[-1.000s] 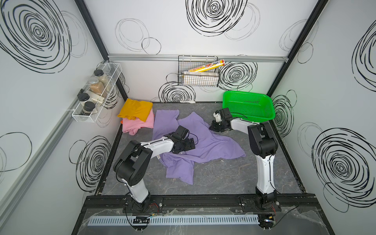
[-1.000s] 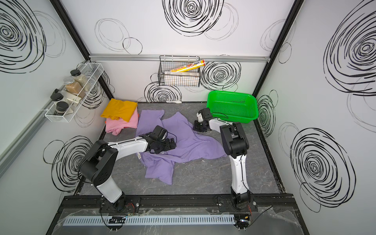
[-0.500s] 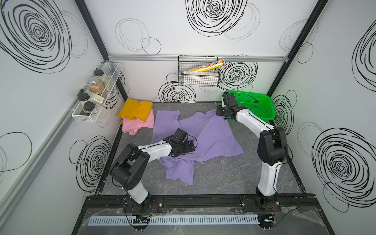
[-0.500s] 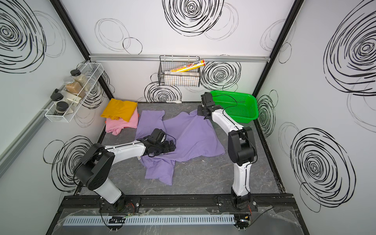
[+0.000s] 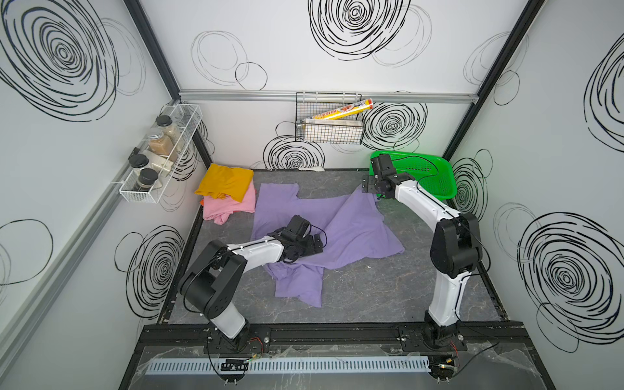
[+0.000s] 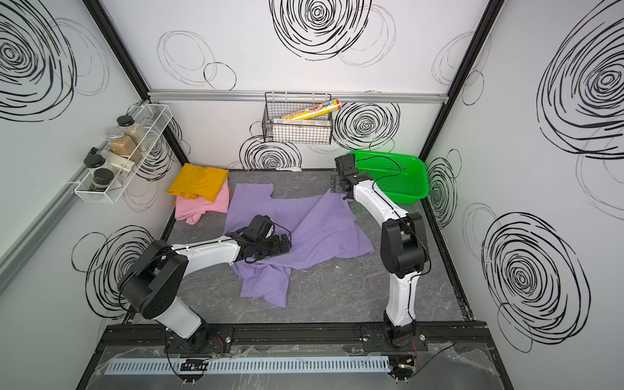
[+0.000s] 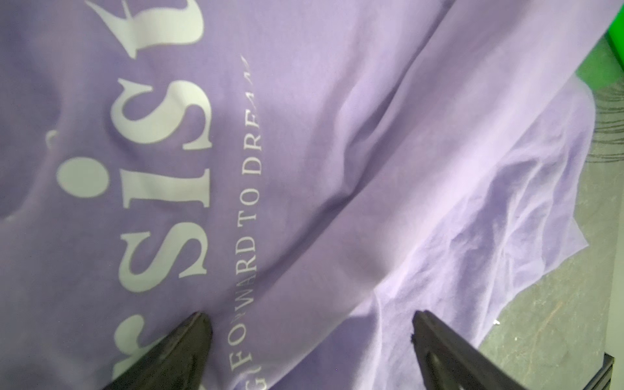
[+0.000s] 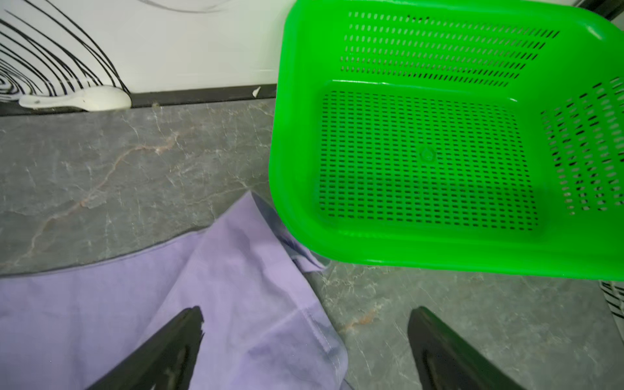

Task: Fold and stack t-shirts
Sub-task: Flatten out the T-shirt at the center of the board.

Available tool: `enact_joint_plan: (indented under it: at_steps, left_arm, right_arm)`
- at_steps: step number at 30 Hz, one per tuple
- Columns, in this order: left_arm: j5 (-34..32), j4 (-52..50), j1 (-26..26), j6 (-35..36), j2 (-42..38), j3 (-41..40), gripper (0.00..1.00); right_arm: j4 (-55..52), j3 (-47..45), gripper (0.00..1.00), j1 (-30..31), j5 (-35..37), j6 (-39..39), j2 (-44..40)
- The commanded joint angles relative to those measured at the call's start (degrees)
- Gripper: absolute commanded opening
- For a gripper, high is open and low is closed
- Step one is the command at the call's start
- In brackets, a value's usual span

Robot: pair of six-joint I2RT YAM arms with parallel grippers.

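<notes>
A lavender t-shirt point(image 5: 351, 229) point(image 6: 324, 229) lies crumpled and partly spread on the grey table in both top views. Its white chest lettering point(image 7: 162, 169) faces up under my left gripper point(image 5: 314, 242) point(image 7: 310, 324), which is open and low over the shirt's middle. My right gripper point(image 5: 368, 186) point(image 8: 305, 320) is open just above the shirt's far corner point(image 8: 243, 297) beside the basket, holding nothing. At the far left a folded mustard-yellow t-shirt point(image 5: 224, 182) lies on a pink t-shirt point(image 5: 233, 207).
A green perforated basket point(image 5: 449, 189) point(image 8: 290, 135) stands at the far right corner, over the edge of the shirt's corner. A white spoon point(image 8: 77, 99) lies by the back wall. A wire basket point(image 5: 329, 126) and a jar rack point(image 5: 158, 158) hang on the walls.
The right gripper carried the shirt's corner to the far right beside the basket, then opened and let it go. The cloth has dropped flat. The left arm has barely moved.
</notes>
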Motion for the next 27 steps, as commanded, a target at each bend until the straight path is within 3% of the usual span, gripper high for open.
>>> enact_joint_plan:
  at_steps: [1, 7, 13, 27]
  left_arm:
    - [0.42, -12.81, -0.57, 0.09, 2.47, -2.59, 0.99]
    - [-0.08, -13.66, -0.56, 0.4, 0.31, -2.01, 0.99]
    - [-1.0, -17.3, -0.29, 0.66, -6.31, -1.72, 0.99]
    - [-1.31, -38.95, -0.59, -6.63, -36.35, -1.1, 0.99]
  right_arm:
    - [-4.87, -3.66, 1.0, 3.97, 1.03, 3.19, -7.85]
    - [-7.27, -17.85, 1.0, 10.77, -2.43, 10.64, -17.92]
    - [-6.12, -32.93, 1.0, 11.51, -1.86, 15.11, -27.26]
    - [-7.28, -36.92, 0.99, 11.64, -4.17, 17.78, -34.13]
